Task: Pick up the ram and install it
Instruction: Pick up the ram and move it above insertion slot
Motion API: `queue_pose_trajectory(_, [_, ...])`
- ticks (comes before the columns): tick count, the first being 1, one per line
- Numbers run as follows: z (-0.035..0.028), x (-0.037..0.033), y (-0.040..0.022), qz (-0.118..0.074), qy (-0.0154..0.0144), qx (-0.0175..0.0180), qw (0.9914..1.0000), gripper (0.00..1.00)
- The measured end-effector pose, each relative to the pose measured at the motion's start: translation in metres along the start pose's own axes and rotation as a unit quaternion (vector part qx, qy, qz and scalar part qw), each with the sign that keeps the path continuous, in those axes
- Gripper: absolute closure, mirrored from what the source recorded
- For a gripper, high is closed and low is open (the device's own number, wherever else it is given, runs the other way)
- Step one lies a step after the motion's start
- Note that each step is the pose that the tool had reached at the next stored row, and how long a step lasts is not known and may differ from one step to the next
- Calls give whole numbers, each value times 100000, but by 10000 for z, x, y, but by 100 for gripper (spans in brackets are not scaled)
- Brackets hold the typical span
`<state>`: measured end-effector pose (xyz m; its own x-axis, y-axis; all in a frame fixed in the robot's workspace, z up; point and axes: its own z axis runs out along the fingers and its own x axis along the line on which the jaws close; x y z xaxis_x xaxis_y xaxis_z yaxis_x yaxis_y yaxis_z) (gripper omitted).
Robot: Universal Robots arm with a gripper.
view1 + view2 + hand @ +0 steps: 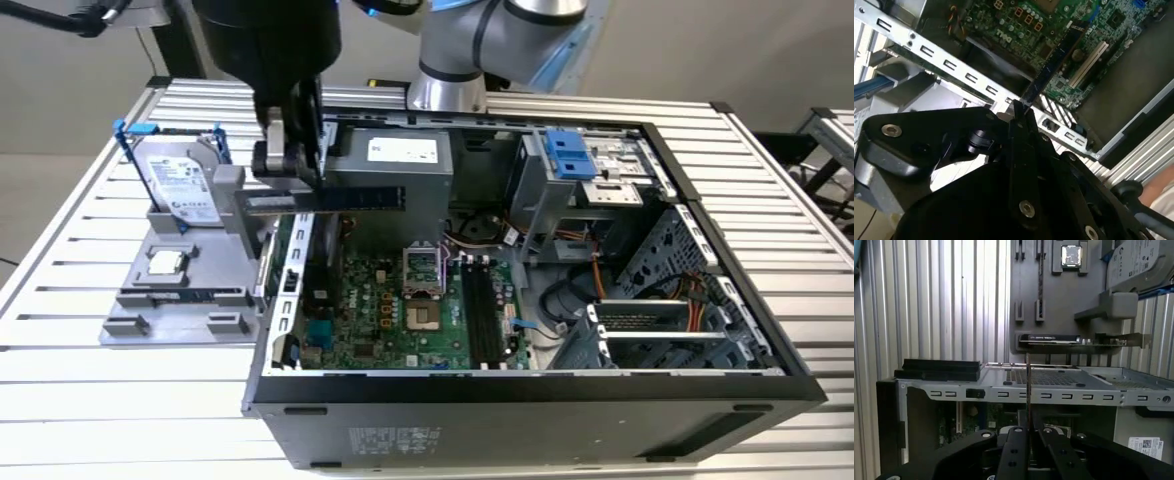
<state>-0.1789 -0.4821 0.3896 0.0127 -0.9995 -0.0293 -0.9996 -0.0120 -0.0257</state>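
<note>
The ram (360,197) is a long dark-blue stick held level in the air above the open computer case's wall on the exterior view's left. My gripper (299,183) is shut on it near its middle. In the second wrist view the ram (1054,57) runs edge-on from my gripper (1021,116) out over the green motherboard (1074,30). In the first wrist view the ram (1028,385) is a thin upright line rising from my gripper (1028,432). The motherboard's long black memory slots (483,312) lie below, toward the exterior view's right of the ram.
A grey fixture tray (160,318) beside the case carries a silver hard drive with blue clips (180,180) and a small square CPU chip (166,262). Inside the case (534,388) are the power supply (394,160), a drive cage (587,160) and cables (601,290).
</note>
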Motion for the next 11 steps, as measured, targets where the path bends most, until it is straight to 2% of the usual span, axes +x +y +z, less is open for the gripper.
queue_pose_trajectory(5, [9,3,-228,-2,5,-21,100000,100])
queue_pose_trajectory(11, [19,7,-498,24,-6,-648,99998,100])
